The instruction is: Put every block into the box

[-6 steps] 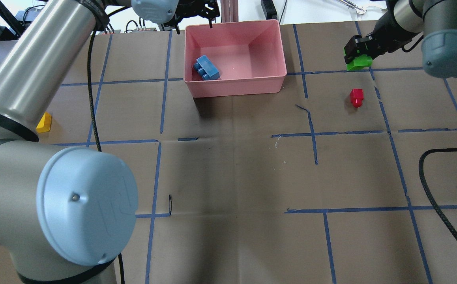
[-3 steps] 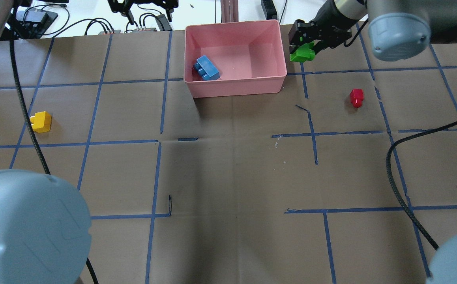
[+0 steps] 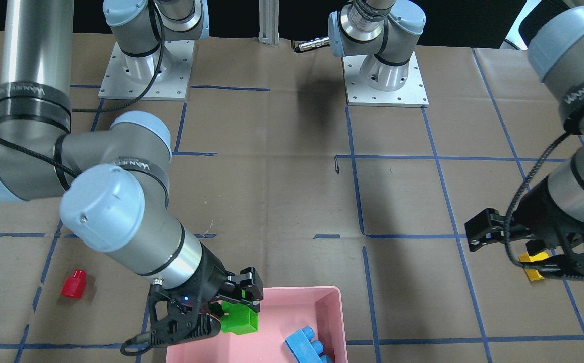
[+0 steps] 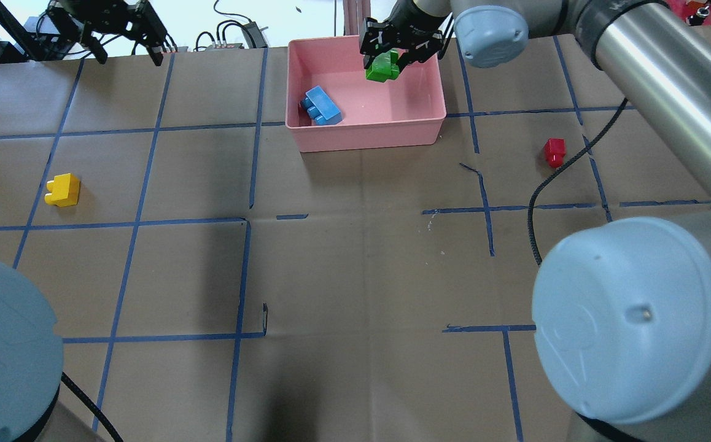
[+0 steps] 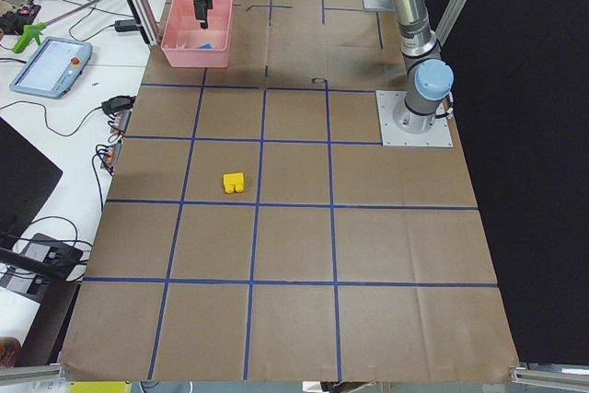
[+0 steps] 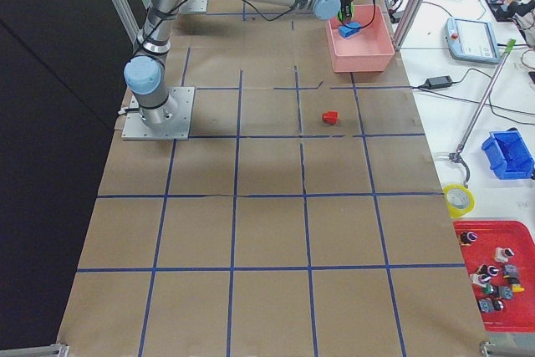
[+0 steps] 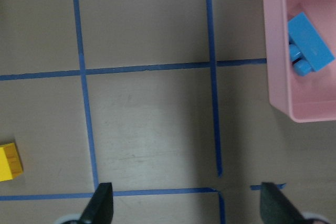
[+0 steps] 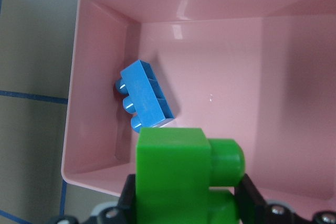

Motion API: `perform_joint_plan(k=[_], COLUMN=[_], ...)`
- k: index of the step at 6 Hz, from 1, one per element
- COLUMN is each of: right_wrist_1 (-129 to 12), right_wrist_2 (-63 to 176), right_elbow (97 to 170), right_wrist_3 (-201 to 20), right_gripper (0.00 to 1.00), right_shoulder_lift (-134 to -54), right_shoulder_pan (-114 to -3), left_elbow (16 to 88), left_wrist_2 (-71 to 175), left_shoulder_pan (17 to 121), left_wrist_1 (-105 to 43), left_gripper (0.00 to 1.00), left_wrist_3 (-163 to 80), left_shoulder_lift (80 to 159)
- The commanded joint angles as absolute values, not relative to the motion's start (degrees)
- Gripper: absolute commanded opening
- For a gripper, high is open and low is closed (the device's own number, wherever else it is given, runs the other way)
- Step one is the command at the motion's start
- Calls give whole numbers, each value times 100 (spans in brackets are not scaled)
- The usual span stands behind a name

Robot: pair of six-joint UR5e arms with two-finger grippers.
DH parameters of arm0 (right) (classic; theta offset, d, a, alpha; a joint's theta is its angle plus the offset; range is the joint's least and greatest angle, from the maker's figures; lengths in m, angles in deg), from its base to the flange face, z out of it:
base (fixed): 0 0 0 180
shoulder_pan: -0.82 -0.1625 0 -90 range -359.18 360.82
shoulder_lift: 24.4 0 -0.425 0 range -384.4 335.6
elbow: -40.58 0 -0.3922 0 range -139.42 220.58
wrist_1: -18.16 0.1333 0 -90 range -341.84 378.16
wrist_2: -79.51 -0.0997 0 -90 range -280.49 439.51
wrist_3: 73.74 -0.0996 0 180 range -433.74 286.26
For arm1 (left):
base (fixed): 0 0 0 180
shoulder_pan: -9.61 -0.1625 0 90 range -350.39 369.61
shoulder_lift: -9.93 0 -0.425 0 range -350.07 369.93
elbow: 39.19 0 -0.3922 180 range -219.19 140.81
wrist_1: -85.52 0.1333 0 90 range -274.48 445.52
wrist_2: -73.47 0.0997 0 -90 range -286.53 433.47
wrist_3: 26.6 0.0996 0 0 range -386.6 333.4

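Observation:
My right gripper (image 4: 385,56) is shut on the green block (image 4: 382,66) and holds it in the air over the pink box (image 4: 368,132), near its far right part. The right wrist view shows the green block (image 8: 178,177) above the box floor. The blue block (image 4: 322,105) lies inside the box at its left side. On the paper, the red block (image 4: 554,151) lies right of the box and the yellow block (image 4: 63,189) far to the left. My left gripper (image 4: 123,44) hangs open and empty, high over the table's far left.
Brown paper with a blue tape grid covers the table. Cables and electronics (image 4: 233,34) lie beyond the far edge. An aluminium post (image 4: 355,15) rises just behind the box. A black cable (image 4: 540,196) hangs from the right arm above the table's right half.
The right gripper has carried the green block leftward, from beside the box's right wall to over its inside. The left gripper has swung further left along the far edge.

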State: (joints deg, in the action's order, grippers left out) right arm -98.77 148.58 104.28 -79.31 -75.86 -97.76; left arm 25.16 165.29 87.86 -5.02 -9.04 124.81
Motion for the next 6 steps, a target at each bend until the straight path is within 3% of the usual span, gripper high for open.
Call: perform_joint_plan(k=[1,2,3,6], right_wrist_1=[-9865,-9891,-9883,-9734], right_wrist_2=[14841,14850,14859,15060], right_elbow=[9982,9956,9956,9518], right_wrist_3=[-7928,-7902,-7919,-7762], right_gripper=[24,81,100,100], right_shoulder_lift=[-7003,-6966,-6949,-7132], right_shoulder_pan=[-9894,-9894,-9894,-9841], left_elbow=[2987,3163,3383,4392], left_wrist_2=[16514,16505,16505,16557], left_shoulder_pan=[7996,7566,7231,6631], left_wrist_1=[-413,-387,-187,1646], left_gripper=[97,96,95,94], left_wrist_3=[-262,-138,80,205], left_shoulder_lift=[12384,12401,12419,12559])
